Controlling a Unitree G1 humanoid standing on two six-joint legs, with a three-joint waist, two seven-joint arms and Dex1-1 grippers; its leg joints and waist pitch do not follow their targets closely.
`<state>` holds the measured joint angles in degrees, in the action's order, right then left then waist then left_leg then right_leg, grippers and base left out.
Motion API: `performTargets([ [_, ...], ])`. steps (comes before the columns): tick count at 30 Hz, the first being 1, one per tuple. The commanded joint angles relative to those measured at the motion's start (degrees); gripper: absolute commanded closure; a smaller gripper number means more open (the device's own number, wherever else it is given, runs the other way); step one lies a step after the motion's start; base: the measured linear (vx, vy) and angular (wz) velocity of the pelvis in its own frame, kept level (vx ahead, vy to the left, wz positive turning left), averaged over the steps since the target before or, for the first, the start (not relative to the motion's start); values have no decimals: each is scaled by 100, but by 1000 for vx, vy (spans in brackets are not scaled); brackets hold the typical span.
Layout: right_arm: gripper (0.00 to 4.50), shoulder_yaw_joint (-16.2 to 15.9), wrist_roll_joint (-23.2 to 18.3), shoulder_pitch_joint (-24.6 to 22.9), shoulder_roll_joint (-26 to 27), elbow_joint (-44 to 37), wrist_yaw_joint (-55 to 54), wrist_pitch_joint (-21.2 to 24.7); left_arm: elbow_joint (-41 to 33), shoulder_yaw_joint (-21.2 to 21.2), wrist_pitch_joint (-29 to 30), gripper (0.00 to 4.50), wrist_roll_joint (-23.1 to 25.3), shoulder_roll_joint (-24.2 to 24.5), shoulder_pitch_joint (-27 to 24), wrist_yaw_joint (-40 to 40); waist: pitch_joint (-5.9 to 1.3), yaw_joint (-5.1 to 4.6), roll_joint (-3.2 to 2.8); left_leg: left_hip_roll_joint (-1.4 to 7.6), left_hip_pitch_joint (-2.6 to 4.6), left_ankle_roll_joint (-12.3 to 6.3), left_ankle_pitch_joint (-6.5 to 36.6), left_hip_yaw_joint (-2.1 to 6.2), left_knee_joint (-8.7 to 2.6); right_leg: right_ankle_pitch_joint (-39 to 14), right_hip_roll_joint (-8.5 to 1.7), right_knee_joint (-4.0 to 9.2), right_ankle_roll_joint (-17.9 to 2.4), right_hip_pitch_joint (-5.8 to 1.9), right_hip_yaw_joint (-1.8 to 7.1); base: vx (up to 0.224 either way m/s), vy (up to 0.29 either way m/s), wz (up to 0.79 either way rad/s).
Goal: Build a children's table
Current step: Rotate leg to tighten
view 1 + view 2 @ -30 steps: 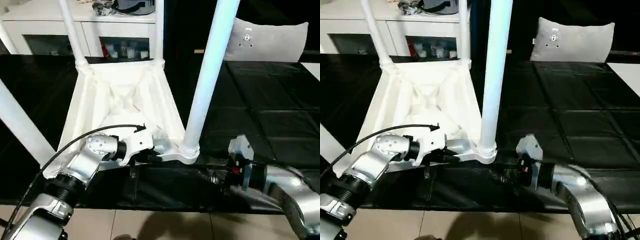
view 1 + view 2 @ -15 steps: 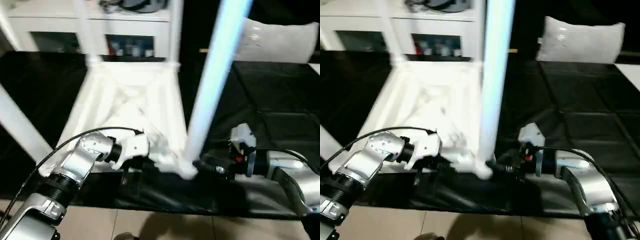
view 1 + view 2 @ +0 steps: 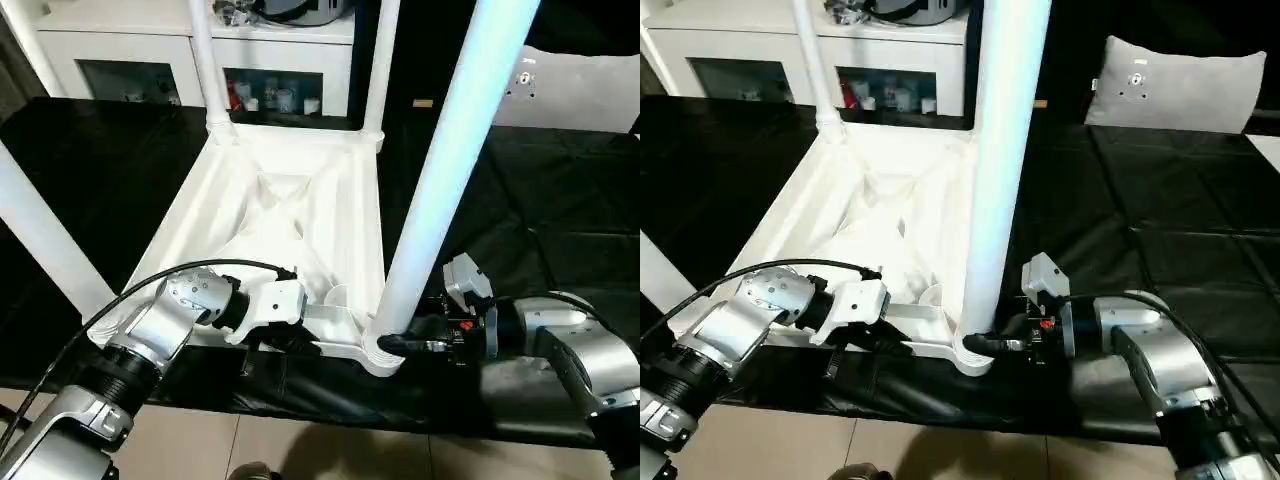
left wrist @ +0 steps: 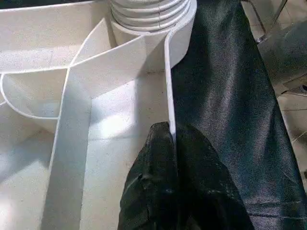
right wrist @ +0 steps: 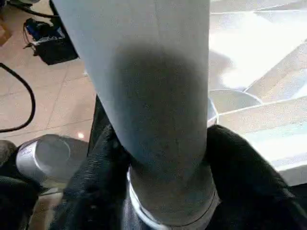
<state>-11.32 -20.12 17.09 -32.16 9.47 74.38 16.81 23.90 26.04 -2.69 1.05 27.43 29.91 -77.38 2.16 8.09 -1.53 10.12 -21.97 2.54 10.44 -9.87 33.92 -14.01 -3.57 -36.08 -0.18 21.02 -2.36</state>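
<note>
Right pincer [image 3: 985, 343] has reached the near leg [image 3: 440, 190] — fingers [image 5: 242, 163] now straddling its base. Left pincer [image 4: 170, 143] is clenching the tabletop [image 3: 275, 215] rim at 5 o'clock.

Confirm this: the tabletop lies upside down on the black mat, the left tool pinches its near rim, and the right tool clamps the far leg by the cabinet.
Wrong on the leg. The right tool straddles the base of the near leg, at the tabletop's near corner, as the right wrist view shows. The left tool does pinch the rim.

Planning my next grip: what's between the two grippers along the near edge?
In the left eye view, the tabletop's near rim and its corner socket run from the left gripper to the near leg in the right gripper.
</note>
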Motion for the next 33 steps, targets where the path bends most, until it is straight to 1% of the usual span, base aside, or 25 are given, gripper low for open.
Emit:
performTargets([
  [1, 222, -53, -2, 81, -16, 39, 110, 29, 9, 430, -45, 450, 268, 17, -90, -390, -328, -24, 31, 360, 128, -346, 744, 97, -359, 234, -499, 368, -1456, -177, 225, 0, 0, 0],
  [4, 241, -74, -30, 78, -3, 43, 161, 89, 6, 427, -30, 450, 251, 29, -108, -389, -324, -27, 36, 359, 126, -325, 756, 96, -362, 155, -499, 374, -1436, -179, 230, 0, 0, 0],
  [5, 243, -61, -60, 23, 37, -24, 102, 139, -39, 362, 91, 450, 140, -11, -152, -369, -325, -25, 5, 360, 129, -314, 760, 100, -361, 150, -498, 372, -1434, -172, 230, 0, 0, 0],
  [8, 247, -30, -43, -56, 151, -116, -134, 167, -101, 239, 274, 450, 8, -110, -195, -224, -322, -38, 20, 355, 128, -295, 789, 96, -365, 161, -495, 379, -1442, -172, 232, 0, 0, 0],
  [10, 248, -3, -20, -109, 260, -182, -373, 216, -146, 141, 442, 450, -92, -193, -223, -97, -302, -38, 20, 352, 130, -249, 893, 95, -381, -59, -500, 404, -1429, -167, 234, 0, 0, 0],
  [11, 248, 33, 109, -124, 507, -193, -947, 366, -167, 58, 650, 450, -101, -297, -227, 143, -297, -52, -2, 360, 142, -204, 974, 99, -401, -224, -499, 413, -1404, -149, 244, 0, 0, 0],
  [12, 249, 116, 333, -79, 1056, -186, -2084, 753, -140, -65, 1144, 450, -45, -554, -186, 679, -262, -94, 12, 348, 140, -112, 1130, 100, -432, -487, -481, 439, -1358, -142, 248, 0, 0, 0],
  [13, 250, 116, 333, -79, 1056, -186, -2084, 753, -140, -65, 1144, 450, -45, -554, -186, 679, -233, -123, 4, 335, 142, -32, 1265, 109, -461, -752, -481, 453, -1342, -121, 250, 0, 0, 0],
  [15, 251, 222, 522, 41, 1559, -82, -3044, 1108, -32, -128, 1455, 450, 72, -822, -90, 1169, -179, -280, 16, 305, 181, 290, 1896, 164, -515, -2163, -525, 565, -1049, -115, 264, -26, -3, -4],
  [16, 251, 222, 522, 41, 1559, -82, -3044, 1108, -32, -128, 1455, 450, 72, -822, -90, 1169, -168, -347, 21, 288, 164, 361, 2069, 199, -543, -2661, -541, 616, -857, -129, 245, 0, 0, 0],
  [17, 251, 263, 591, 92, 1726, -30, -3363, 1227, 16, -143, 1535, 450, 122, -917, -46, 1339, -176, -365, 15, 289, 159, 384, 2090, 213, -550, -2769, -547, 626, -773, -138, 243, 0, 0, 0],
  [18, 251, 341, 701, 172, 1942, 85, -3803, 1294, 98, -190, 1660, 450, 148, -1057, 27, 1565, -194, -403, -4, 301, 164, 410, 2093, 222, -559, -2715, -548, 640, -709, -113, 250, 0, 0, 0],
  [20, 251, 538, 733, 287, 2326, 351, -4439, 1347, 228, -317, 1874, 450, 154, -1340, 171, 1990, -194, -469, -23, 278, 218, 421, 2269, 218, -534, -2665, -535, 683, -730, -44, 261, 0, 0, 0],
  [21, 216, 574, 753, 319, 2450, 454, -4610, 1297, 294, -389, 1974, 450, 143, -1476, 241, 2192, -191, -489, -14, 277, 218, 419, 2275, 205, -531, -2638, -525, 675, -739, -39, 267, 0, 0, 0],
  [22, 196, 552, 817, 290, 2478, 425, -4627, 1145, 315, -410, 1962, 450, 165, -1535, 275, 2271, -193, -482, -39, 274, 228, 393, 2286, 207, -527, -2612, -525, 691, -748, -28, 269, 0, 0, 0],
  [23, 182, 552, 817, 290, 2478, 425, -4627, 1145, 315, -410, 1962, 450, 165, -1535, 275, 2271, -190, -478, -34, 280, 225, 377, 2291, 202, -528, -2585, -527, 707, -738, -24, 273, 0, 0, 0],
  [24, 180, 563, 766, 231, 2463, 339, -4509, 1020, 343, -397, 1912, 450, 196, -1538, 295, 2270, -197, -476, -47, 289, 213, 355, 2271, 207, -540, -2388, -518, 689, -763, -38, 277, 0, 0, 0],
  [25, 174, 575, 703, 167, 2412, 238, -4345, 892, 369, -372, 1808, 450, 238, -1503, 300, 2238, -214, -467, -95, 302, 194, 331, 2202, 207, -549, -2062, -513, 664, -802, -55, 281, 0, 0, 0],
  [26, 161, 580, 703, 146, 2399, 199, -4310, 870, 368, -374, 1800, 450, 253, -1496, 297, 2233, -217, -472, -68, 307, 195, 320, 2166, 191, -549, -1885, -495, 662, -826, -56, 283, 0, 0, 0],
  [27, 148, 592, 701, 95, 2366, 101, -4222, 815, 365, -377, 1779, 450, 292, -1479, 291, 2220, -235, -458, -51, 309, 185, 266, 2001, 178, -545, -1485, -481, 621, -910, -79, 285, 0, 0, 0],
  [28, 134, 606, 685, 57, 2303, 39, -4124, 775, 373, -371, 1696, 450, 317, -1443, 286, 2189, -229, -454, -53, 300, 176, 197, 1907, 159, -540, -1312, -472, 609, -976, -85, 285, 0, 0, 0],
  [30, 127, 651, 625, -72, 2029, -161, -3759, 620, 419, -355, 1425, 450, 389, -1303, 270, 2084, -238, -442, -63, 297, 173, 147, 1872, 152, -525, -1314, -493, 620, -987, -102, 283, 0, 0, 0],
  [31, 116, 700, 520, -196, 1637, -340, -3221, 434, 498, -271, 962, 450, 472, -1087, 264, 1850, -277, -385, -65, 301, 162, 17, 1577, 139, -489, -973, -505, 614, -1002, -143, 283, 0, 0, 0],
  [32, 116, 724, 471, -234, 1463, -404, -2987, 407, 518, -265, 964, 450, 481, -1013, 263, 1777, -288, -362, -62, 309, 151, -52, 1427, 129, -476, -745, -502, 597, -1014, -166, 284, 0, 0, 0],
  [33, 91, 724, 471, -234, 1463, -404, -2987, 407, 518, -265, 964, 450, 481, -1013, 263, 1777, -303, -322, -65, 304, 127, -169, 1095, 115, -451, -240, -489, 537, -1086, -186, 268, 0, 0, 0],
])
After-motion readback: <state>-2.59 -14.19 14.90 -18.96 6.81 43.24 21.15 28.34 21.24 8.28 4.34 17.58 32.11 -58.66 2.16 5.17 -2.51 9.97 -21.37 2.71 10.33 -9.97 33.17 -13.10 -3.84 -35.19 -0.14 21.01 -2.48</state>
